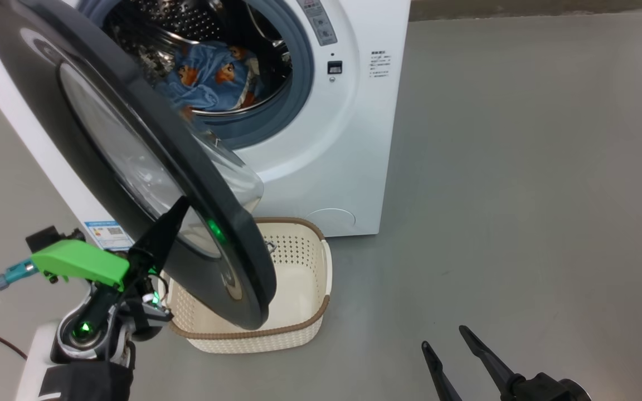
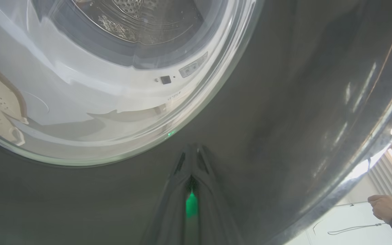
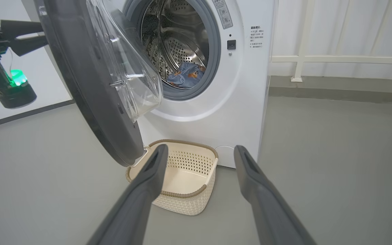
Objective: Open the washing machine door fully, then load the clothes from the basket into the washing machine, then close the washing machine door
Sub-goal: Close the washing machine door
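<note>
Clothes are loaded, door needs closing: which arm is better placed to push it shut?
Left. The left gripper, shut, is against the black outer rim of the washing machine door; the right gripper hangs open over the floor, apart from the door.

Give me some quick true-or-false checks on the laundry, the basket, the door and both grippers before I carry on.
1. The light blue bear-print fabric clothes lie inside the big white front-loading washing machine. True.
2. The cream-white perforated plastic basket with the brown woven rim holds a garment. False: it is empty.
3. The round black-rimmed glass door is latched shut. False: it stands part open, above the basket.
4. The left gripper is shut, with its tips at the door's black outer face. True.
5. The right gripper is shut on a garment. False: it is open and empty, over the grey floor.
</note>
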Tool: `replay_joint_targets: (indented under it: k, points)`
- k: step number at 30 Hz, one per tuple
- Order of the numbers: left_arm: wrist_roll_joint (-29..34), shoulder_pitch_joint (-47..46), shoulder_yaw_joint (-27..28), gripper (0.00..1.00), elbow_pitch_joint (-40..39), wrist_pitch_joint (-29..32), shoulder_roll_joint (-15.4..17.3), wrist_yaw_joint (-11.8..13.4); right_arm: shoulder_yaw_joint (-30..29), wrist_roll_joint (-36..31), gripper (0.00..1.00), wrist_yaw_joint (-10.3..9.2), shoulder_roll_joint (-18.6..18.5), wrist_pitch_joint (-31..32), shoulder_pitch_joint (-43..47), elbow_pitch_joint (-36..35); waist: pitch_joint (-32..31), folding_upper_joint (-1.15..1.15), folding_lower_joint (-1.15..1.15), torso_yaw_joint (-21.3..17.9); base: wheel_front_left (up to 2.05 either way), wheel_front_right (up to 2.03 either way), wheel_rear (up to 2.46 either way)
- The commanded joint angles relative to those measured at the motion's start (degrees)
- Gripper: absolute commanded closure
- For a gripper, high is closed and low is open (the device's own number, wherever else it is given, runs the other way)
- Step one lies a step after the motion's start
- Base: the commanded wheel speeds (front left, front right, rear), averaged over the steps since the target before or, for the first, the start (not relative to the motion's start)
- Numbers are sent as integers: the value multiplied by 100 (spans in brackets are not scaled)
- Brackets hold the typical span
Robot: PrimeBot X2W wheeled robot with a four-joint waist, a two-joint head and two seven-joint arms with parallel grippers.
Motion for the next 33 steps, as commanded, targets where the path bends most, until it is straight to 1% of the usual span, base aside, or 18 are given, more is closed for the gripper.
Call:
replay_joint_targets:
  k: [1,8,17,23,33]
  points:
    - [-52,-324,74,100,-131,-19,55,-42,136,-21,0,16,14,-28,-228,-154,11,0,0,-55,0,0,0]
    - [-24,-488,36,100,63,-172,54,-42,170,-10,0,16,20,-28,-272,-121,1,0,0,-157,0,0,0]
    - [61,-886,-75,100,561,-412,54,-42,234,4,0,16,-2,-28,-351,-79,-36,0,0,-229,0,0,0]
    - [129,-1199,-323,100,950,-699,54,-43,321,26,0,16,-23,-28,-412,-45,-41,0,0,-292,0,0,0]
    - [13,-1606,-678,100,1449,-1104,54,-43,395,46,0,16,-65,-28,-445,-18,-12,0,0,-375,0,0,0]
